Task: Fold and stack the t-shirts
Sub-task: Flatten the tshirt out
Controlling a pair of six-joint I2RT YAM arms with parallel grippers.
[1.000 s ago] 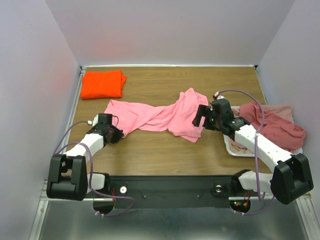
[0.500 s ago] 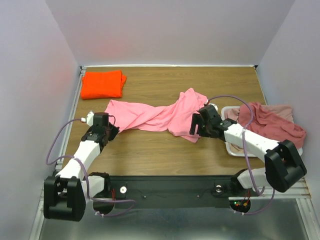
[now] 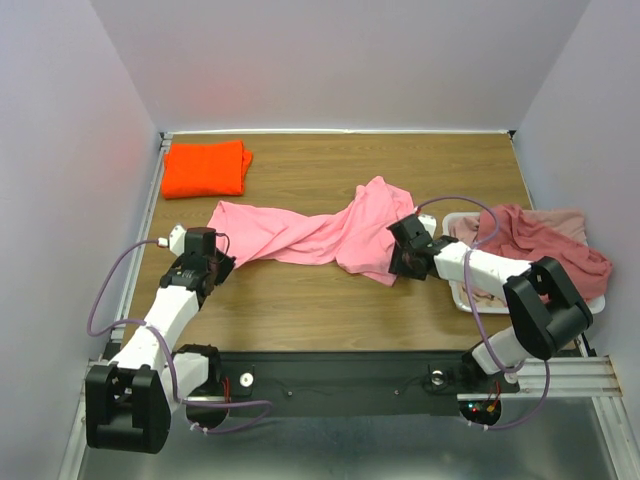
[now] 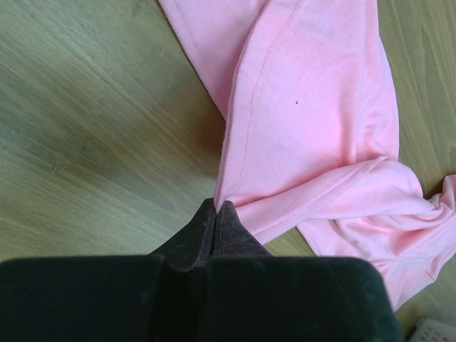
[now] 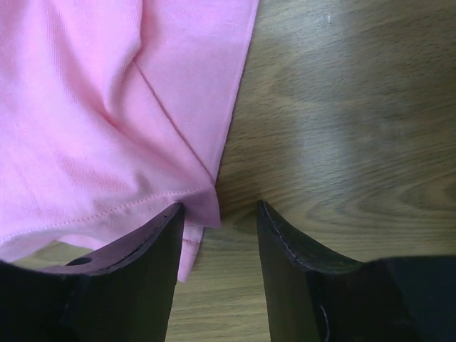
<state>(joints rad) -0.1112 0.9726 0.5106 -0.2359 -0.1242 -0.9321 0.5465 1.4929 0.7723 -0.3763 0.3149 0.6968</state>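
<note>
My left tool (image 4: 216,208) is pressed together, pinching a hem corner of the pink t-shirt (image 3: 310,232) sprawled mid-surface (image 3: 300,300), while my right tool (image 5: 217,214) stands half-spread, one finger touching its other corner.

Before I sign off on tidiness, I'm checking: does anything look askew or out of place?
The pink t-shirt lies twisted across the table, and the dusty rose shirts spill over the white tray rim.

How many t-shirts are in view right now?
4. Orange t-shirt folded at the far left corner; pink t-shirt spread mid-table; dusty rose t-shirt heaped on the white tray at right, pale pink t-shirt under it. That heap may hide more.
</note>
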